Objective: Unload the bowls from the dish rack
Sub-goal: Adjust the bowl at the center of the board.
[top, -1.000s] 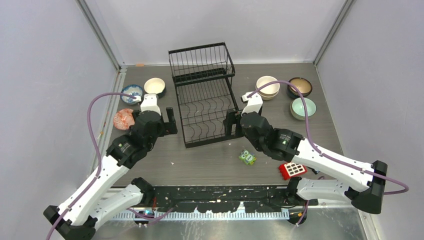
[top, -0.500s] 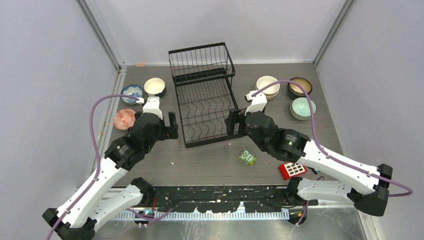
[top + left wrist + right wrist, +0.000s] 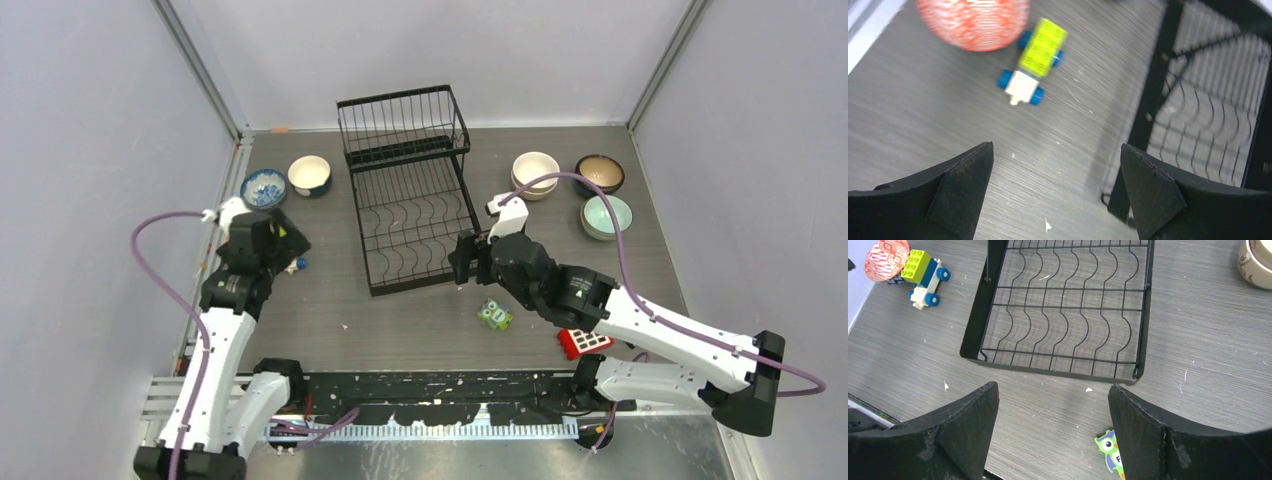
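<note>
The black wire dish rack (image 3: 405,190) stands mid-table with both tiers empty. Left of it sit a blue-patterned bowl (image 3: 263,187) and a cream bowl (image 3: 309,175). The reddish patterned bowl (image 3: 973,22) shows in the wrist views only, since my left arm covers it from above. To the right are stacked cream bowls (image 3: 535,172), a dark brown bowl (image 3: 600,173) and a mint bowl (image 3: 607,216). My left gripper (image 3: 1055,150) hangs open over bare table left of the rack. My right gripper (image 3: 462,258) is open just off the rack's near right corner, holding nothing.
A yellow-green toy car (image 3: 1033,60) lies beside the reddish bowl. A green owl piece (image 3: 494,315) and a red block (image 3: 583,340) lie near my right arm. Grey walls close in the table on three sides.
My left arm has swung left and back from the rack's left side, now covering the reddish bowl from above. The right arm drew slightly nearer. Both grippers stayed open.
</note>
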Controlling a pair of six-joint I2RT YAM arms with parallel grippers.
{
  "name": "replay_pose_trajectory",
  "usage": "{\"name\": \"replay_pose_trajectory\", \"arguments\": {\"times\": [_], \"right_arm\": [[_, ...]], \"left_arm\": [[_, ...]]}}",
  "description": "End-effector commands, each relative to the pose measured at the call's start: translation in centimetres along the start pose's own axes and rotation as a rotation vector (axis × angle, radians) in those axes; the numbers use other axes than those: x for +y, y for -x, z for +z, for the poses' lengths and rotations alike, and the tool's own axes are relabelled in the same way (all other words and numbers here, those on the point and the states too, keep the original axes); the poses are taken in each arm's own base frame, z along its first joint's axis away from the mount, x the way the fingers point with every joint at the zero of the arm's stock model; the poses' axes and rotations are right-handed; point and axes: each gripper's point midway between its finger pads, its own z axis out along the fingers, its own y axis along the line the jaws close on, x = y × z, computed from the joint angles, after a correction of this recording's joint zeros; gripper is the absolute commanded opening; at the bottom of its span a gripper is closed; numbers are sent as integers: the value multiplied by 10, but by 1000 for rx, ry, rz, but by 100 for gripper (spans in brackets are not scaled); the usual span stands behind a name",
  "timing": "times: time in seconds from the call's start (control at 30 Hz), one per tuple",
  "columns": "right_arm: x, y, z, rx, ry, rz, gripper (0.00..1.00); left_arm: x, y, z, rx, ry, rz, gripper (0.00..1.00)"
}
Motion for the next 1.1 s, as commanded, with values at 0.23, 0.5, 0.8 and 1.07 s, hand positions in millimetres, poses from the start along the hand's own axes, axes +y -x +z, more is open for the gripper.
{"name": "replay_pose_trajectory", "arguments": {"times": [0.23, 0.5, 0.8, 1.07], "right_arm": [[-2, 3, -18, -32, 65, 16, 84], [-11, 0, -34, -29, 78, 22, 84], [-15, -8, -33, -21, 65, 41, 84], [-17, -14, -31, -23, 67, 35, 84]], "left_arm": [[85, 26, 37, -40, 242, -535, 99], [121, 14, 58, -35, 348, -707, 99], [146, 13, 85, 11, 440, -874, 100], [148, 34, 113, -76, 347, -892, 93]]}}
